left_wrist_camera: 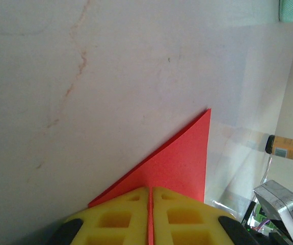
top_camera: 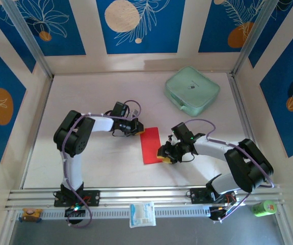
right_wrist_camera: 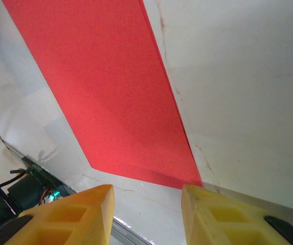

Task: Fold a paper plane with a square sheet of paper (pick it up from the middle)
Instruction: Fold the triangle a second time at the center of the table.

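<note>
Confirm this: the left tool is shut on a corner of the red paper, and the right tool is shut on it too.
Not the right tool: the right wrist view shows it open, gripping nothing, a corner of the red paper just ahead. The left tool is shut on the paper.
</note>
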`<state>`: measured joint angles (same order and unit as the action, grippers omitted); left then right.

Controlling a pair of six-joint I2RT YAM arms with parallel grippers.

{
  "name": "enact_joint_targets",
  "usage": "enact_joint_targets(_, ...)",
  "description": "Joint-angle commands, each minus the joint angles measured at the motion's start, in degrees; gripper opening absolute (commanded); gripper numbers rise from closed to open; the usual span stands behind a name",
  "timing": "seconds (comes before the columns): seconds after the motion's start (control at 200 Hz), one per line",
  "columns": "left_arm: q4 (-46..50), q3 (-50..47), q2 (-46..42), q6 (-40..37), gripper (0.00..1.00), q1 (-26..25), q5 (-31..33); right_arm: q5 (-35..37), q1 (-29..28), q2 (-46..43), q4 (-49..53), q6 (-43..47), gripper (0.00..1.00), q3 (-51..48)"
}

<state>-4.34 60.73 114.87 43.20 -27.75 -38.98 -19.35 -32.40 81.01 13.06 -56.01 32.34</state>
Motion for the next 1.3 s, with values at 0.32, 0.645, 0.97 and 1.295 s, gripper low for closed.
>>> enact_joint_targets(0.32, 2.47, -1.93, 1.87, 0.29, 0.11, 0.15, 1.5, 1.63, 0.32, -0.1, 4.31, -0.77, 0.43, -0.41)
enact_joint_targets(0.645, 2.05, -2.06, 1.86, 0.53, 0.11, 0.15, 1.44, -0.04, -0.79, 4.33, 0.31, -1.51, 0.42, 0.86)
enact_joint_targets(0.97, 2.09, -2.03, 1.45, 0.75, 0.11, 0.15, 1.52, 0.73, -1.17, 2.58, -1.74, -3.01, 0.4, 2.4)
enact_joint_targets(1.295, 1.86, -2.02, 1.43, 1.03, 0.11, 0.16, 1.54, 1.0, -1.08, 1.9, -0.39, -2.61, 0.4, 2.24)
